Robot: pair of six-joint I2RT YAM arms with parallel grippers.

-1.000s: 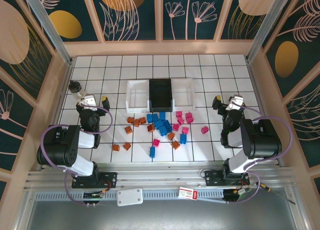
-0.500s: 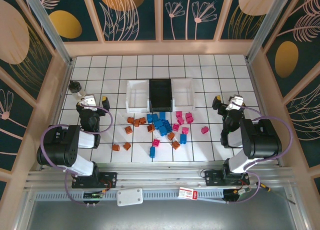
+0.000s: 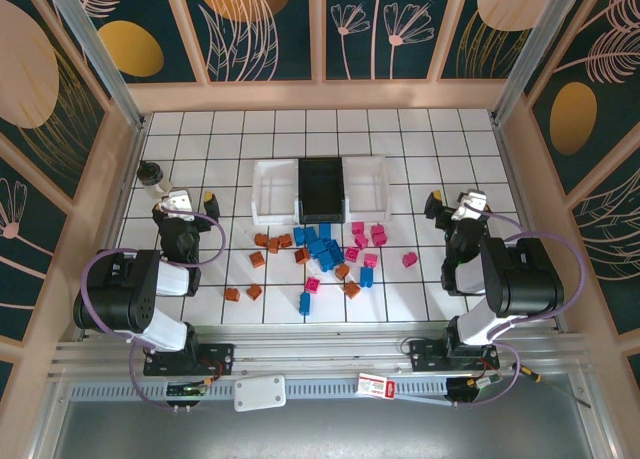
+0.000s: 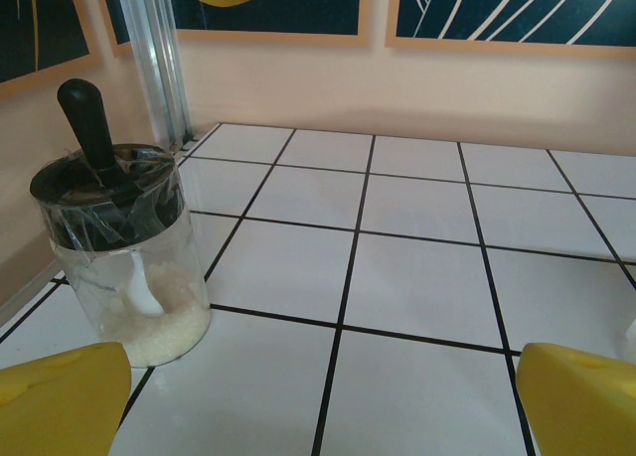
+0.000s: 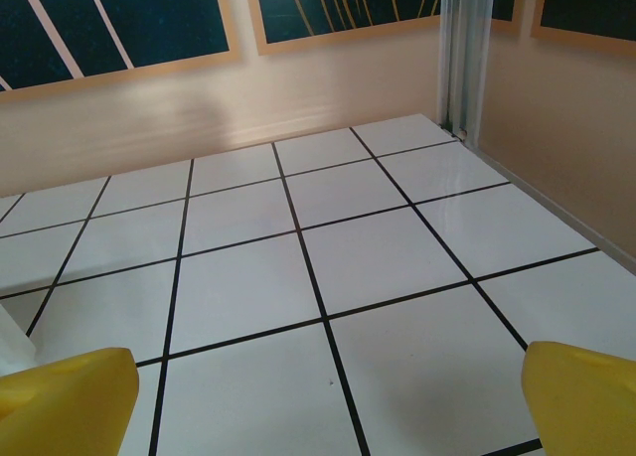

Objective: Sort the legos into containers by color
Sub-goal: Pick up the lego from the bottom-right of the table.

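My left gripper (image 3: pixel 186 201) and right gripper (image 3: pixel 455 205): wide open, holding nothing. Risk: bricks (image 3: pixel 322 249) packed mid-frame; I may pinch two colours together, missort.

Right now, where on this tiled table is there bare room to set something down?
Bare tiles lie behind the trays up to the back wall, and right of them. Crowded: the lego bricks before the trays; a lidded jar sits far left.
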